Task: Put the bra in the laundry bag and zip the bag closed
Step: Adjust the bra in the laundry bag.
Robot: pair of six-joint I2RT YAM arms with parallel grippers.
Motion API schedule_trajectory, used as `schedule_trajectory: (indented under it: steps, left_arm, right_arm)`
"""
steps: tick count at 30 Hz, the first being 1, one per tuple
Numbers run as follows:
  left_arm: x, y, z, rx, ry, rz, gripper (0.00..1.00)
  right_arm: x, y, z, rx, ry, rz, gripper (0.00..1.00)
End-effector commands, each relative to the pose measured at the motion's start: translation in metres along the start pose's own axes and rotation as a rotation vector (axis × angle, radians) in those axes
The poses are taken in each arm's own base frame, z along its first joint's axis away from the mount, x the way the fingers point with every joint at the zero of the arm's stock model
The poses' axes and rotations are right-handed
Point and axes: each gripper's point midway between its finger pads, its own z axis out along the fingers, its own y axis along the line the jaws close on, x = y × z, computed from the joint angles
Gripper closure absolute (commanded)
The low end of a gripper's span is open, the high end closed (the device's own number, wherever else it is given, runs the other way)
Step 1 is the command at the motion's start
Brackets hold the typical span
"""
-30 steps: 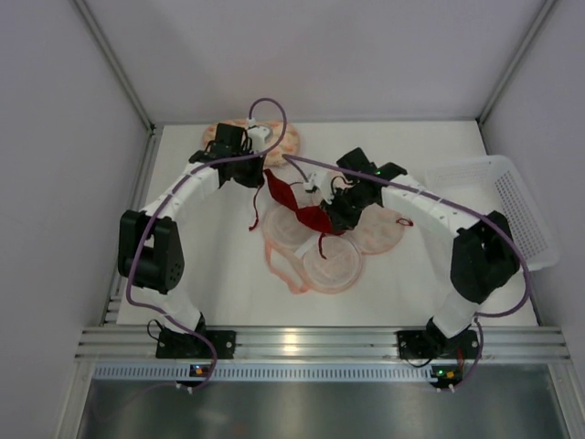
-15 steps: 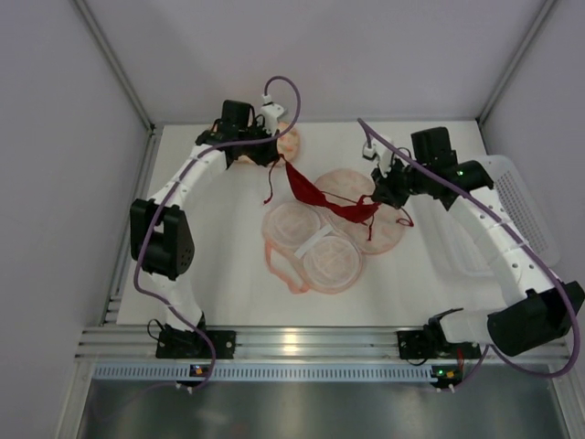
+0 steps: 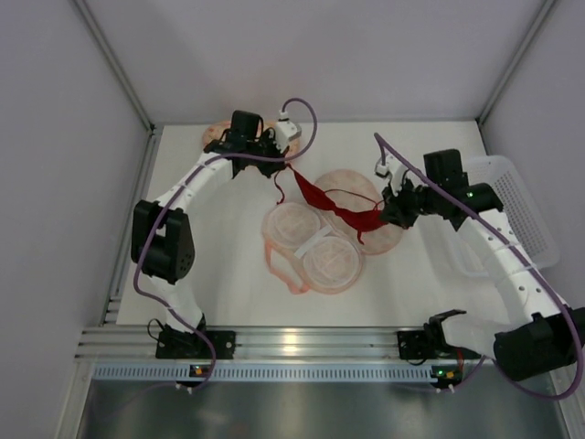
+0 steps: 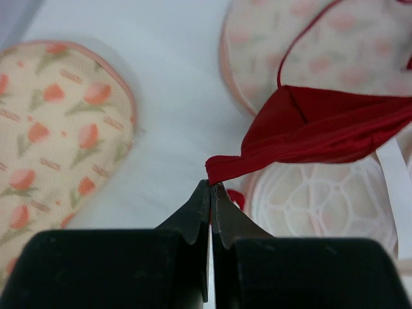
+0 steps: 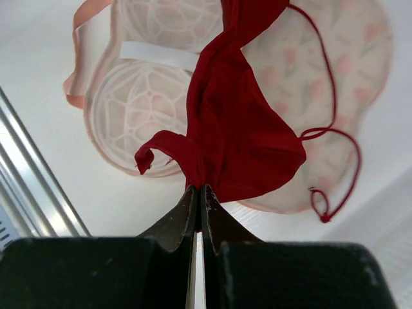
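Note:
The red bra (image 3: 331, 203) hangs stretched between my two grippers, above the open laundry bag (image 3: 311, 245). The left gripper (image 3: 277, 161) is shut on the bra's left end (image 4: 222, 168), and its fingertips (image 4: 210, 187) pinch the fabric. My right gripper (image 3: 389, 213) is shut on the right cup (image 5: 241, 138), with a thin strap (image 5: 335, 161) dangling. The bag lies flat and unzipped. Its pale inner cups (image 5: 138, 106) face up, and its peach printed half (image 3: 377, 229) is folded out to the right (image 5: 351, 71).
A second, matching printed pouch (image 3: 219, 134) lies at the back left, below the left wrist (image 4: 55, 129). A white mesh basket (image 3: 516, 197) stands at the right edge, close to the right arm. Grey walls enclose the table on three sides.
The right arm has swung away from the middle, drawing the stretched bra out into a tauter span. The right gripper went right, the left gripper back, and both rose higher over the bag.

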Motion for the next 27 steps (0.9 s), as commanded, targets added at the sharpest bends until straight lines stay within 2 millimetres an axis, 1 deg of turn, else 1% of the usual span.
schedule_trajectory:
  steps: [1, 2, 3, 4, 5, 7, 8, 9, 11, 13, 15, 16, 17, 18, 20, 23, 25, 27]
  left_arm:
    - [0.014, -0.018, -0.023, 0.029, -0.008, 0.128, 1.00]
    - [0.016, -0.023, -0.031, 0.029, -0.007, 0.146, 1.00]
    - [0.042, -0.032, -0.029, 0.050, 0.040, 0.143, 1.00]
    - [0.051, -0.036, -0.031, 0.051, 0.056, 0.148, 1.00]
    - [0.055, -0.036, -0.036, 0.033, 0.070, 0.156, 1.00]
    - [0.076, -0.041, -0.039, 0.029, 0.110, 0.144, 1.00]
    - [0.083, -0.041, -0.040, 0.018, 0.131, 0.142, 1.00]
    - [0.087, -0.041, -0.041, 0.013, 0.142, 0.142, 1.00]
    - [0.096, -0.042, -0.042, 0.005, 0.164, 0.133, 1.00]
    - [0.100, -0.040, -0.042, -0.007, 0.177, 0.123, 1.00]
    - [0.100, -0.035, -0.043, -0.029, 0.185, 0.115, 1.00]
    - [0.099, -0.033, -0.045, -0.037, 0.186, 0.110, 1.00]
    - [0.099, -0.031, -0.045, -0.043, 0.186, 0.102, 1.00]
    - [0.096, -0.025, -0.049, -0.061, 0.179, 0.097, 1.00]
    - [0.092, -0.021, -0.056, -0.082, 0.168, 0.102, 1.00]
    - [0.102, -0.015, -0.065, -0.105, 0.187, 0.117, 1.00]
    - [0.115, -0.018, -0.063, -0.093, 0.215, 0.124, 1.00]
    - [0.121, -0.022, -0.058, -0.073, 0.222, 0.098, 1.00]
  right_arm:
    - [0.014, 0.032, 0.015, -0.111, -0.012, 0.046, 1.00]
    - [0.024, 0.046, 0.023, -0.149, 0.010, 0.044, 1.00]
    - [0.026, 0.051, 0.029, -0.162, 0.006, 0.049, 1.00]
    - [0.029, 0.057, 0.034, -0.177, 0.009, 0.049, 1.00]
    - [0.038, 0.070, 0.041, -0.216, 0.032, 0.048, 1.00]
    - [0.040, 0.082, 0.051, -0.249, 0.025, 0.051, 1.00]
    - [0.047, 0.091, 0.056, -0.277, 0.041, 0.055, 1.00]
    - [0.046, 0.093, 0.060, -0.290, 0.033, 0.064, 1.00]
    - [0.057, 0.099, 0.069, -0.316, 0.064, 0.077, 1.00]
    - [0.059, 0.100, 0.076, -0.318, 0.067, 0.076, 1.00]
    - [0.060, 0.105, 0.084, -0.347, 0.087, 0.069, 1.00]
    - [0.055, 0.105, 0.087, -0.350, 0.074, 0.060, 1.00]
    - [0.057, 0.109, 0.091, -0.363, 0.089, 0.057, 1.00]
    - [0.057, 0.111, 0.093, -0.371, 0.098, 0.055, 1.00]
    - [0.056, 0.113, 0.097, -0.385, 0.113, 0.052, 1.00]
    - [0.059, 0.113, 0.101, -0.383, 0.124, 0.049, 1.00]
    - [0.062, 0.112, 0.104, -0.380, 0.139, 0.052, 1.00]
    - [0.066, 0.113, 0.107, -0.385, 0.155, 0.064, 1.00]
